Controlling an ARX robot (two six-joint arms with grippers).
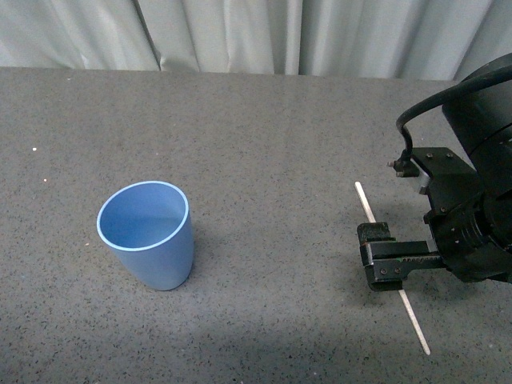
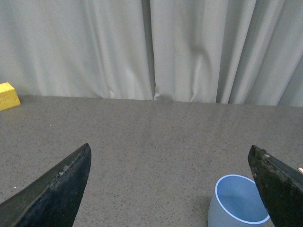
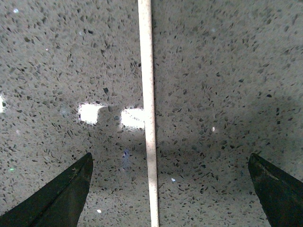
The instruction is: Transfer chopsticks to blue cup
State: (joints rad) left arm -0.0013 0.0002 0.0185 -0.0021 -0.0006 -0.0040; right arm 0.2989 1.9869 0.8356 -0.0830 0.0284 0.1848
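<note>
The blue cup (image 1: 146,234) stands upright and empty on the left of the grey table; it also shows in the left wrist view (image 2: 239,208), beside one finger. A thin pale chopstick (image 1: 365,202) lies flat on the table at the right, running diagonally toward the front edge. My right gripper (image 1: 378,254) hangs open just over its middle, hiding part of it. In the right wrist view the chopstick (image 3: 147,94) runs between the open fingers of my right gripper (image 3: 170,158), nearer one of them and touching neither. My left gripper (image 2: 169,156) is open and empty above the table, out of the front view.
A pale pleated curtain (image 1: 256,32) closes off the far edge of the speckled table (image 1: 264,144). A yellow block (image 2: 8,96) sits at the table's far edge by the curtain in the left wrist view.
</note>
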